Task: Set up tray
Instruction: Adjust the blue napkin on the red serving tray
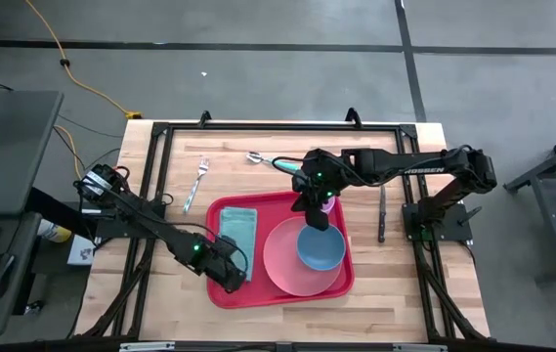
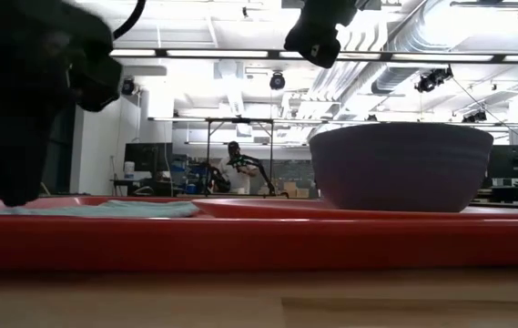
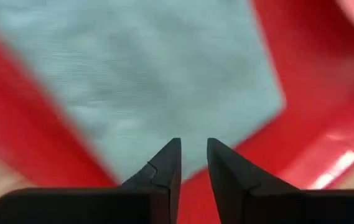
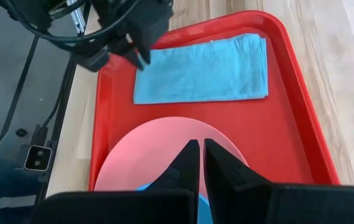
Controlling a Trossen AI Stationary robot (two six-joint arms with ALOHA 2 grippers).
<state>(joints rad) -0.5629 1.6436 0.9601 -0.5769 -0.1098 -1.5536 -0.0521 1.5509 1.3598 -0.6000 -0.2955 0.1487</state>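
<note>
The large red rectangular plastic tray [image 1: 227,292] with its raised rim sits at the table's near middle, already holding a folded teal cloth napkin [image 1: 239,230], a round pink plate [image 1: 282,269] and a blue bowl [image 1: 320,247]. The cutlery is not yet on it. The left gripper [image 3: 193,163], fingers slightly parted and empty, hovers at the napkin's near end. The right gripper [image 4: 197,163], fingers nearly together and empty, hangs above the bowl. The likely next move is fetching the metal fork [image 1: 196,182] on the bare wood.

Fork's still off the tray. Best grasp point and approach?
Take the fork at mid-handle, coming straight down from above. It lies flat on the bare wood of the table, off the far left corner of the tray, with nothing touching it. The handle is the narrow, straight part; set the fingers across it. The left gripper is probably the nearer one.
</note>
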